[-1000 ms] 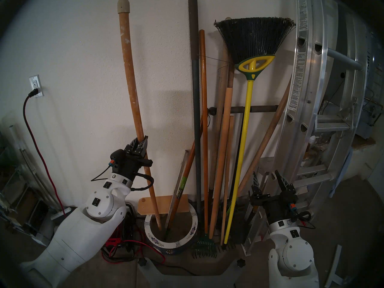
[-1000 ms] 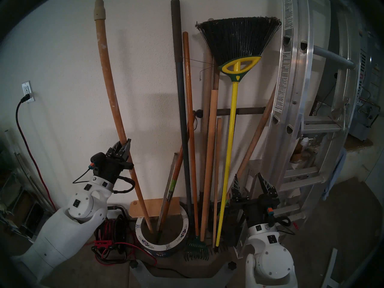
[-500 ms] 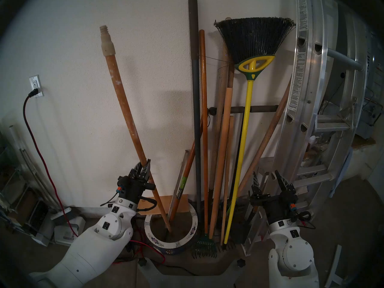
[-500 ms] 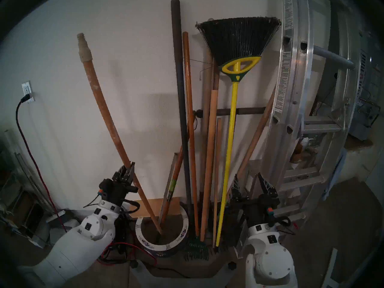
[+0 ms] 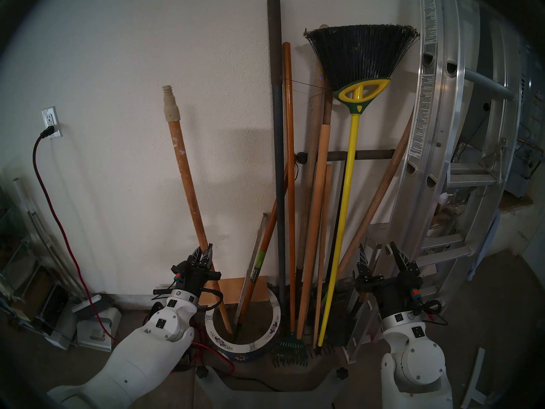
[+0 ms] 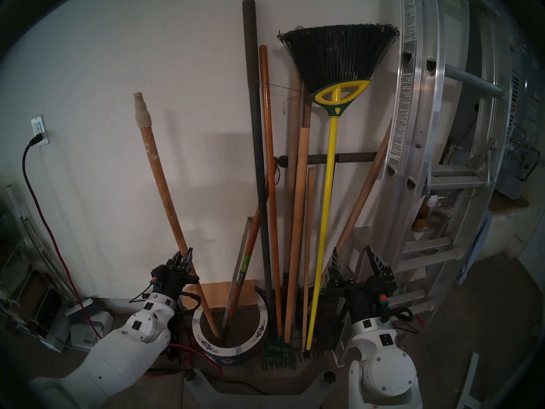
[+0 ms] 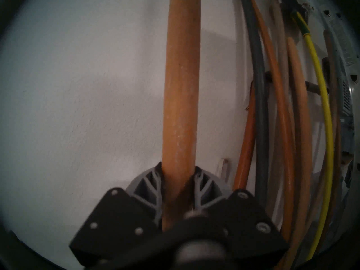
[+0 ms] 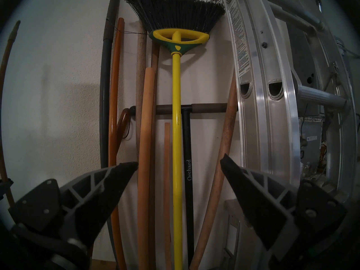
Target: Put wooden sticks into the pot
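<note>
We had lowered the pole [image 5: 188, 175] at lower centre; its foot now stood inside the pot [image 5: 272, 328]. Our left end effector [image 5: 205, 251] still pinched it, while the right end effector [image 5: 379, 253] stayed spread. Release seemed next.

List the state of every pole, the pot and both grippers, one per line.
Paint-speckled pole: tilted, lower end inside the pot.
Pot: upright on the floor, holding poles.
Yellow broom: bristles up, standing outside the pot.
Left gripper: shut on the paint-speckled pole.
Right gripper: open, empty.
</note>
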